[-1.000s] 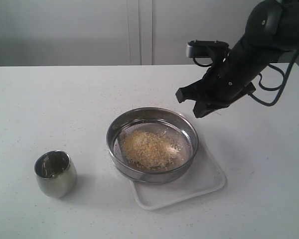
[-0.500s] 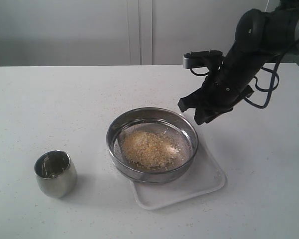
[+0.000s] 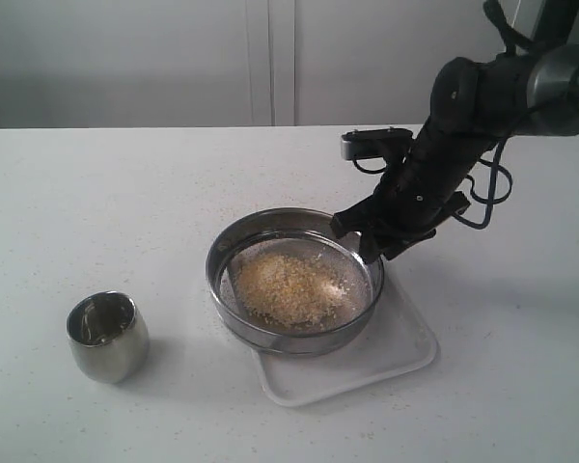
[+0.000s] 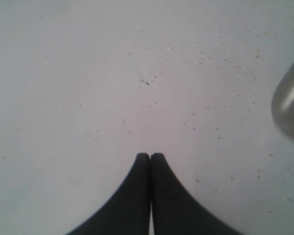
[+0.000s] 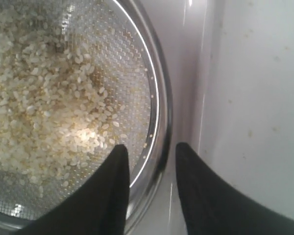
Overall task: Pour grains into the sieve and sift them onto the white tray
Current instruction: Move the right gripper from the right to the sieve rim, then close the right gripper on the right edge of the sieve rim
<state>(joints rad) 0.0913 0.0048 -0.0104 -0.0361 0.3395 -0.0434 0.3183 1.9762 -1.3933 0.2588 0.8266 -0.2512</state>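
Exterior view: sieve [image 3: 270,338] sits on the white tray [image 3: 405,352], grains [image 3: 289,287] heaped inside; right tool [image 3: 357,241] at its rim. Left wrist view: left tool [image 4: 150,157] closed, empty, over the counter [image 4: 88,73]. Right wrist view: right tool open, straddling the sieve's rim.

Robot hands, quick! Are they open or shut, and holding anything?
Left gripper: shut, holding nothing.
Right gripper: open, a finger on each side of the sieve rim, holding nothing.
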